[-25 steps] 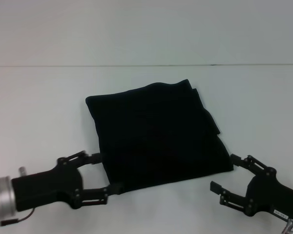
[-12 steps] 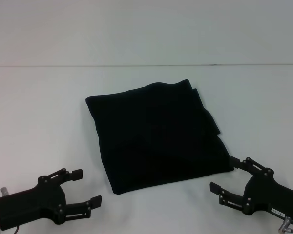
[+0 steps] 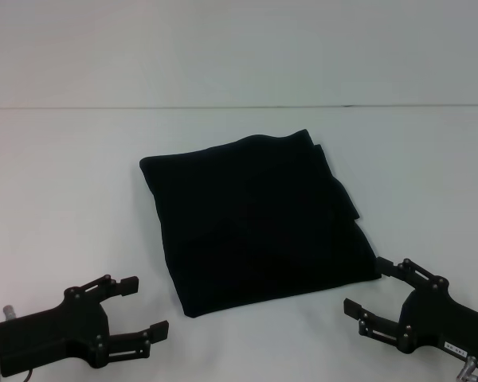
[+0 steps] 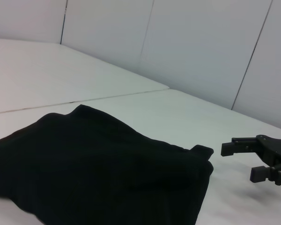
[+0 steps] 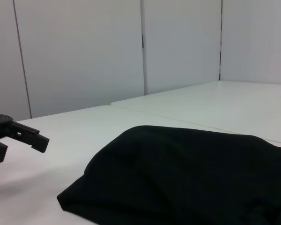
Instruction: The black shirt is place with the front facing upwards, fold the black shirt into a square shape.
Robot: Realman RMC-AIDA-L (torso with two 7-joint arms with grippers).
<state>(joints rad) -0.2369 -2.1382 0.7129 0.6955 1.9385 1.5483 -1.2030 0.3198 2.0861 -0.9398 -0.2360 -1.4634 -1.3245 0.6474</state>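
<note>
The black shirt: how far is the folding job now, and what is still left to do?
Done: the black shirt lies on the white table as a flat, roughly square packet, with layered edges showing on its right side. In hand: nothing; the left gripper and the right gripper are both open, each near a near corner and holding no cloth. Left: apparently little, perhaps only tidying the uneven right edge.

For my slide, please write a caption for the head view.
Folded black shirt lies on the white table; open left gripper and right gripper flank its near corners.
</note>
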